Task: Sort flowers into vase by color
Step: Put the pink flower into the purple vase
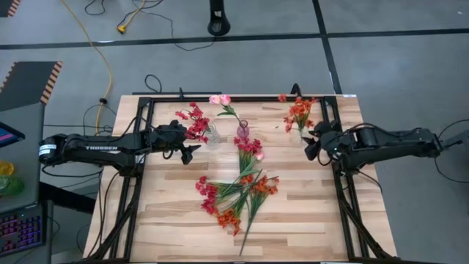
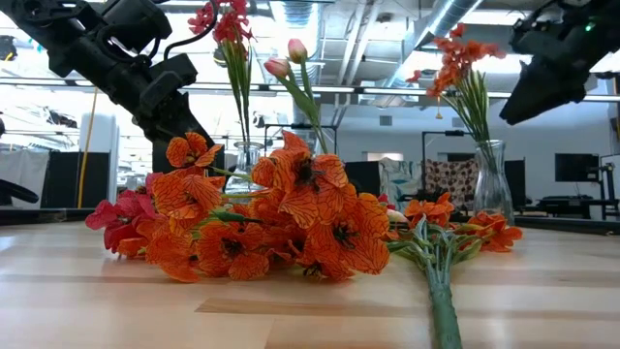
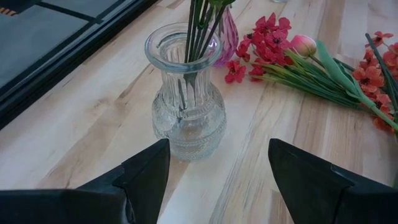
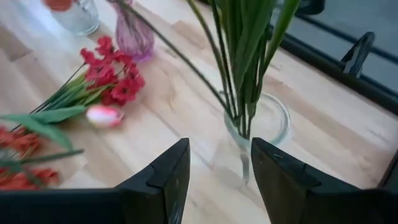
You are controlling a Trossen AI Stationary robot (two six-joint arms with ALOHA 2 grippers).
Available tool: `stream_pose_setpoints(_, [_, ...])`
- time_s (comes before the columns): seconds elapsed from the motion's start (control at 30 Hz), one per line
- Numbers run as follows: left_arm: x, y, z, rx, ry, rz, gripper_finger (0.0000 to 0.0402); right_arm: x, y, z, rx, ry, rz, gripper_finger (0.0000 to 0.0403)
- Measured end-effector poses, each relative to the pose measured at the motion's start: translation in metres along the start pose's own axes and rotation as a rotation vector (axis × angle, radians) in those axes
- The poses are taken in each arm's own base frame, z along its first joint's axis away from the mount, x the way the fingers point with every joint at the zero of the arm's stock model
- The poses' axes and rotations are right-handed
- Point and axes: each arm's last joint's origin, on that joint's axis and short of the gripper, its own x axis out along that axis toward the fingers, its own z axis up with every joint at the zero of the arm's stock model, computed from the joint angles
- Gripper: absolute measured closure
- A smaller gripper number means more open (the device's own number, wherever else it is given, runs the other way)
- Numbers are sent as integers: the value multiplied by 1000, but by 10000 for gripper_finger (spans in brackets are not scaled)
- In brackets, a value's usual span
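Your left gripper [image 1: 192, 152] hovers just beside the clear glass vase [image 1: 212, 136] near the far edge of the bench [image 1: 168, 220], its fingers [image 3: 146, 177] spread wide with nothing between them; that vase holds red flowers [image 1: 194, 122]. Your right gripper [image 1: 311, 146] sits close to the second clear vase [image 4: 261, 127] toward the far right corner, fingers parted and empty, with the orange flowers [image 1: 298, 111] standing in that vase. Between the two, a pink vase [image 1: 242, 131] stands near the far edge with a pink tulip [image 1: 220, 100] leaning out of it. The unsorted flowers [image 1: 238, 192] lie in a loose heap at the middle of the bench, red and orange sprigs mixed, their green stems crossing and pointing different ways
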Motion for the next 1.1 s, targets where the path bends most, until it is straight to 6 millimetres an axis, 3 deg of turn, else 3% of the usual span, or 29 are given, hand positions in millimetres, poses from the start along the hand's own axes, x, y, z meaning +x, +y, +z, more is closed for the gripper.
stream_pose_setpoints(0.17, [0,-4,0,-34,3,-45,143,-10,1,8,7,44,81,207])
stream_pose_setpoints(0.4, [-5,-26,2,-68,-36,-182,143,-18,3,14,23,80,186,207])
stream_pose_setpoints(0.73, [-22,-65,9,-58,-209,-301,143,-18,3,14,23,82,191,207])
stream_pose_setpoints(1.1, [-37,-89,11,-87,-327,-321,143,-18,4,15,27,77,195,207])
